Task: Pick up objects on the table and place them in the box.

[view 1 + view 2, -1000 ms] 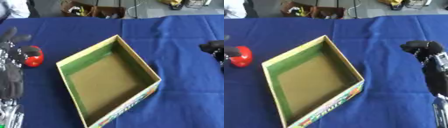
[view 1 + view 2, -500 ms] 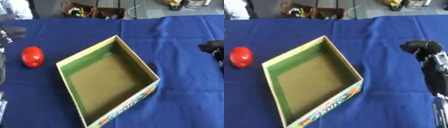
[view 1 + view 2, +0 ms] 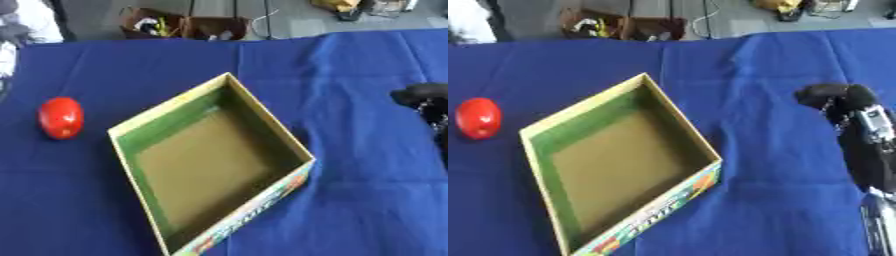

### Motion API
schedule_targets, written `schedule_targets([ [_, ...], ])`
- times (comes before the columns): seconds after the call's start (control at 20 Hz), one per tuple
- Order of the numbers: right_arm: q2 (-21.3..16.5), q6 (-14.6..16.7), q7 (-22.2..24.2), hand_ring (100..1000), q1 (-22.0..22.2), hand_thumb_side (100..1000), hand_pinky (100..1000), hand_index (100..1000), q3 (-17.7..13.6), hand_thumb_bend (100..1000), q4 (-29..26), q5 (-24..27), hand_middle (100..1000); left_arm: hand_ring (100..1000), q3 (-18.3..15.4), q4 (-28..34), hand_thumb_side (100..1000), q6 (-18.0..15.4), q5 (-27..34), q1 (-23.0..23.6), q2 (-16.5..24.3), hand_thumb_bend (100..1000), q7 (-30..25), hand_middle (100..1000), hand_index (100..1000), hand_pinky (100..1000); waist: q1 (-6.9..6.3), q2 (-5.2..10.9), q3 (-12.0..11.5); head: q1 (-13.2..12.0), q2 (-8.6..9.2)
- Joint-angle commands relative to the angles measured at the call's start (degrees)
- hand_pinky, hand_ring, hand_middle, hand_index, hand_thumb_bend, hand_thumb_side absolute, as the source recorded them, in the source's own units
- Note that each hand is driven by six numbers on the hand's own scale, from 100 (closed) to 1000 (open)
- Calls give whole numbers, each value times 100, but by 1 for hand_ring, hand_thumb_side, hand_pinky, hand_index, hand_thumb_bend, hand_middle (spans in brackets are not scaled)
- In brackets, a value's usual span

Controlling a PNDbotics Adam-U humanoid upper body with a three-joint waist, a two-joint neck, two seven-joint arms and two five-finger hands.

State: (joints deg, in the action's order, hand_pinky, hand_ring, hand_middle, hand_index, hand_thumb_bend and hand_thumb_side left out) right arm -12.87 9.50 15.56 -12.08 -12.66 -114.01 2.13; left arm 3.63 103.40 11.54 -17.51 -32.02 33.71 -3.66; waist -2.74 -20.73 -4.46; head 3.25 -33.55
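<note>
Blue-clothed table [image 3: 350, 200], holding: empty open cardboard box [image 3: 213, 165]; red egg-shaped object [image 3: 60, 117] well left of it (may roll if nudged); right hand [image 3: 859, 130] idle, fingers curled, holding nothing.

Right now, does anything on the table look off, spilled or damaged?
Nothing stands out. The box sits turned cornerwise on the blue cloth, open and empty, undamaged. The red object lies on the cloth to its left, apart from it.

head stereo pair, looking down, box [image 3: 210, 160] shared
</note>
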Motion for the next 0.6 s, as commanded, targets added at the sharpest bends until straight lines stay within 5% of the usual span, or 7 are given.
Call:
schedule_targets([
  [0.05, -126, 29, 38, 775, -28, 1000, 843, 727, 23, 100, -59, -25, 596, 915, 276, -369, 954, 185, -287, -233, 618, 214, -262, 959, 1000, 886, -2, 79, 27, -29, 97],
  [0.2, -134, 44, 70, 776, -36, 1000, 843, 726, 49, 100, -59, -27, 595, 938, 483, -769, 973, 104, -532, -376, 1017, 467, -508, 971, 1000, 893, 5, 51, 79, -84, 137],
  [0.6, -126, 76, 147, 776, -48, 1000, 843, 722, 98, 100, -59, -37, 593, 950, 519, -1814, 981, -264, -1176, -782, 1733, 609, -1151, 974, 1000, 889, 50, -15, 190, -249, 225],
])
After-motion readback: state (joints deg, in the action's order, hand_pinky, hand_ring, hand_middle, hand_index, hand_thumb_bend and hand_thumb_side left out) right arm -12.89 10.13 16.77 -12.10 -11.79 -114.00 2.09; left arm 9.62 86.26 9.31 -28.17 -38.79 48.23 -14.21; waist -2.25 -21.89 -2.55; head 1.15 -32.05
